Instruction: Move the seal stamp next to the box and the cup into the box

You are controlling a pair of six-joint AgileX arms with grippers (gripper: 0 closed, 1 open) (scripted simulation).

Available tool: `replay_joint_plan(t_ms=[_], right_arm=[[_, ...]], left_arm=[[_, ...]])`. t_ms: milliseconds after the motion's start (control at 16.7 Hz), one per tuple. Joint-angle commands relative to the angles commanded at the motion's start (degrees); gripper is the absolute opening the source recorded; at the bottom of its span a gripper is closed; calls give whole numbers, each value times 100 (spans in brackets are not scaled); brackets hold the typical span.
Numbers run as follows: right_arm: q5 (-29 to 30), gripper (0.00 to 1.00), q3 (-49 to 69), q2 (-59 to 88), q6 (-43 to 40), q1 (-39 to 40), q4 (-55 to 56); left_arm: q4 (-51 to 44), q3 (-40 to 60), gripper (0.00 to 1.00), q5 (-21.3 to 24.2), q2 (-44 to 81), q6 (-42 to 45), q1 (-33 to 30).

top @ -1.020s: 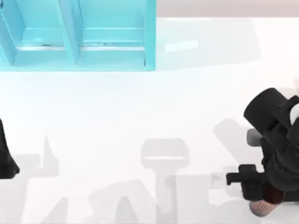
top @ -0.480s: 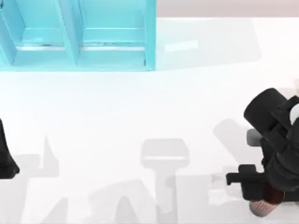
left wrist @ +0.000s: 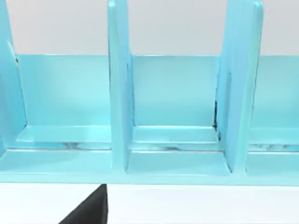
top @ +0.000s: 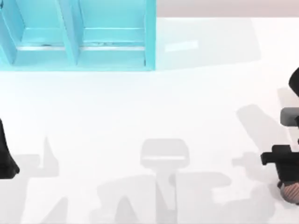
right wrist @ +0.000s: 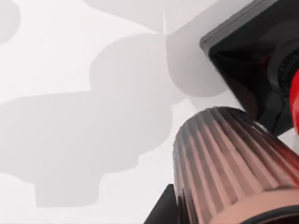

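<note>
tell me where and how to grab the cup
Probably by the ribbed side wall of the cup, fingers on opposite sides: it is round and its ribs should give purchase. Come from the table's open side, since the seal stamp sits close beside it. The right gripper is nearest.

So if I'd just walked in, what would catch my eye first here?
Probably the big turquoise compartmented box at the top view's far left, bright against the plain white table. Next, the ribbed copper-brown metallic cup, seen close by the right wrist camera, with the black-based, red-knobbed seal stamp just behind it. From above, the cup sits at the near right edge under the right arm's black pincer.
</note>
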Motion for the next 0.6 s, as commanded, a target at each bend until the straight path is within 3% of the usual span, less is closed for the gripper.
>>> replay_joint_plan(t_ms=[300,600], right_arm=[[11,0,530,-707,-1223,-1182,-1211],[12,0,570,-777,-1313,-1263,-1303]], left_arm=[[0,0,100,0,0,0,0],[0,0,100,0,0,0,0]])
